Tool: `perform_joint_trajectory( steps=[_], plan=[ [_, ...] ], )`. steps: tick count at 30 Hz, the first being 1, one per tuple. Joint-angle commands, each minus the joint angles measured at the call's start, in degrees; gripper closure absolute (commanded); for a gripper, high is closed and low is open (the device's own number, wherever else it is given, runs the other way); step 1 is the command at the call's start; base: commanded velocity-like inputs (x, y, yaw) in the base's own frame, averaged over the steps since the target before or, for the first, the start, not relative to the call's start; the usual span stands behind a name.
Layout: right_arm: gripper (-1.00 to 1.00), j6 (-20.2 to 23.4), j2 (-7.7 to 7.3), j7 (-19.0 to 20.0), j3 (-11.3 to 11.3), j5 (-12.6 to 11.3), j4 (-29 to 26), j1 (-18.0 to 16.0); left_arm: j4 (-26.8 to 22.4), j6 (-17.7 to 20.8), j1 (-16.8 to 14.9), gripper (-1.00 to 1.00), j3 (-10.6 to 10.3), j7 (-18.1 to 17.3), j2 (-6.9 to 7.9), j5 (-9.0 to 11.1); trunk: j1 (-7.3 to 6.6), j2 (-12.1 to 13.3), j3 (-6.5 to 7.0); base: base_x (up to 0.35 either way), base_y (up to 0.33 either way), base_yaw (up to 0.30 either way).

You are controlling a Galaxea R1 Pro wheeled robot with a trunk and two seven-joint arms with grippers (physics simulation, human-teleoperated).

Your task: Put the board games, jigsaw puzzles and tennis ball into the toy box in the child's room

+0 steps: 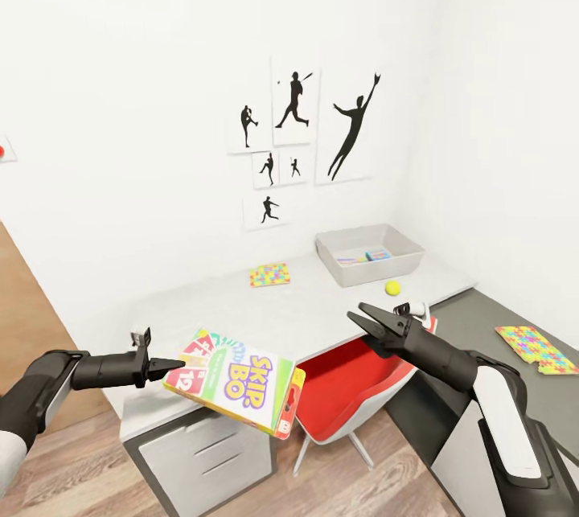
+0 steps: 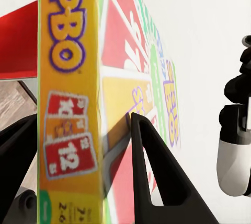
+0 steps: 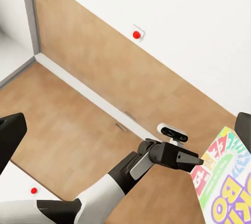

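On the pale surface, the grey toy box in the corner holds flat colourful items. The left gripper is clenched on a Skip-Bo board game, green-edged with white and red print, held above the surface's near edge. The right gripper hangs released over a red chair. A tennis ball and a jigsaw puzzle lie near the box; another puzzle rests on the dark cabinet.

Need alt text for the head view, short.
The left gripper holds a Skip-Bo board game by its edge in front of the pale table, while the right gripper is open. On the table stand a grey toy box, a tennis ball and a jigsaw puzzle; another puzzle lies on the dark cabinet.
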Motion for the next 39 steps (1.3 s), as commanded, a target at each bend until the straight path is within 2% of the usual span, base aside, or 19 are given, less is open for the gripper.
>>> perform_joint_trajectory(
  steps=[1, 31, 39],
  plan=[
    [-1.0, 0.2, 0.0, 0.3, -0.1, 0.2, 0.0, -0.1, 0.0, 0.6, 0.0, 1.0, 0.0, -0.2, 0.02, 0.0, 0.04, -0.1, -0.1, 0.0, 0.0, -0.074],
    [-1.0, 0.2, -0.1, 0.4, -0.5, 0.2, 0.1, -0.1, 0.0, 0.6, 0.0, 1.0, 0.0, -0.2, 0.09, 0.0, 0.04, -0.1, 1.86, 0.0, 0.0, -0.188],
    [-1.0, 0.2, -0.76, 0.4, -0.8, 0.4, 0.2, -0.1, 0.0, 0.5, 0.0, 1.0, 0.3, -0.2, 0.1, 0.1, 0.04, -0.1, 2.41, 0.0, 0.0, -0.197]
  ],
)
